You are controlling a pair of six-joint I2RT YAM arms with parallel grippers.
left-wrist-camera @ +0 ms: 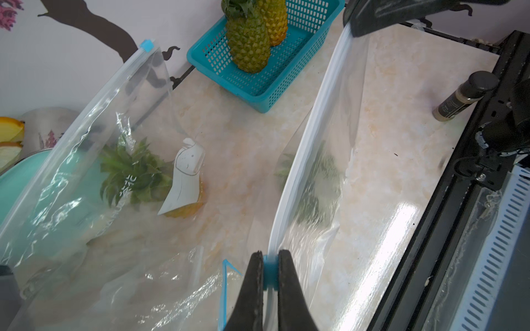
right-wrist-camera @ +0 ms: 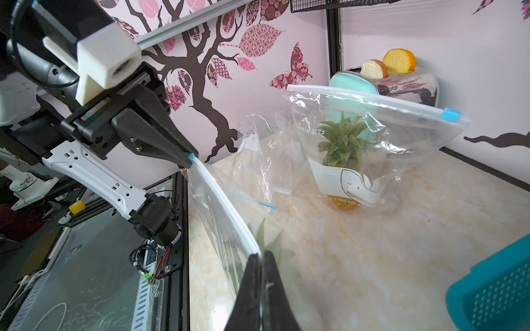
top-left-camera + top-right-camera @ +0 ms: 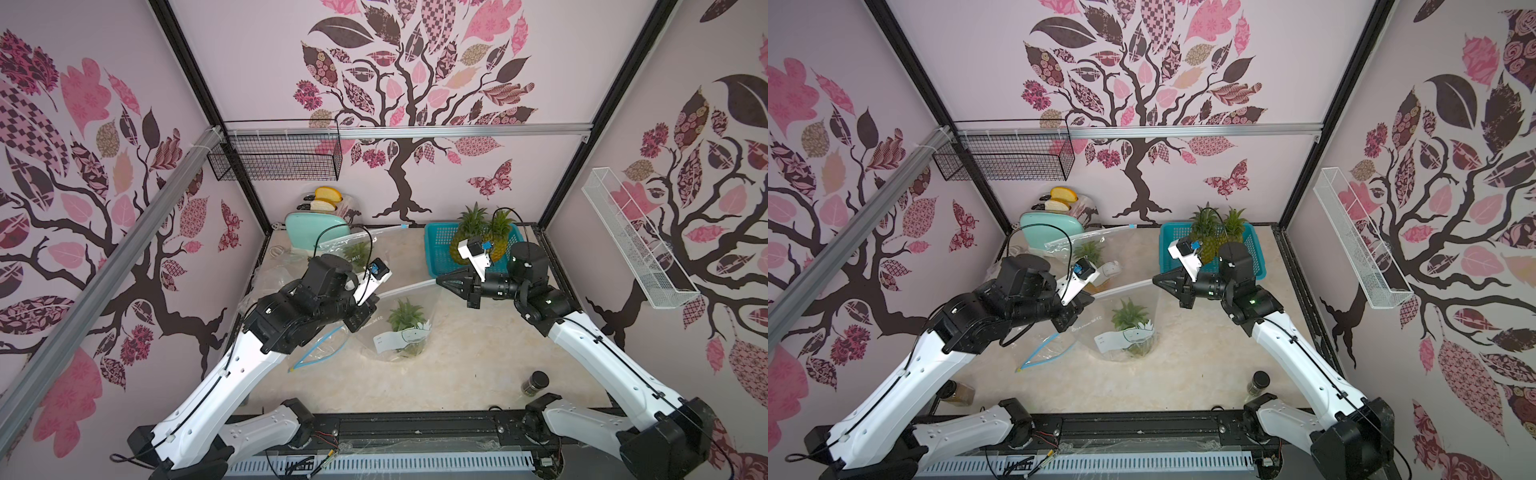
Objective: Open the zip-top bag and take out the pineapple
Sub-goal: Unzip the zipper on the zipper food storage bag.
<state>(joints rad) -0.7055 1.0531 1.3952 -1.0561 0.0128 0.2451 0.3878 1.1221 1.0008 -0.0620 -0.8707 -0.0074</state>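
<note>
Left gripper sits closest in its wrist view, jaws clenched on the blue slider. The slider is partway along the white zip strip on the zip-top bag.

- Strip runs taut from the slider to the right gripper, whose jaws are pinched tight on the strip's far end. Cannot tell whether the seam between the two grips has parted.
- In a top view the right gripper hangs just off the near left corner of the teal basket. The left gripper is further left of the basket and nearer the robot.
- Bag hangs from the strip with its bottom resting on the marble table, in front of the basket and to its left.
- Pineapple stands upright inside the bag, green crown just under the strip. A white label covers its body.
- Two bare pineapples stand side by side in the basket.
- Second bag stands left of the basket against the mint toaster, with another pineapple inside. Its slider is at the end nearest the basket.
- Bread slices stick up from the toaster.
- Flat blue-edged bag lies well left of the basket, partly under the left arm.
- Spice jar stands well in front of the basket, near the table's front edge.
</note>
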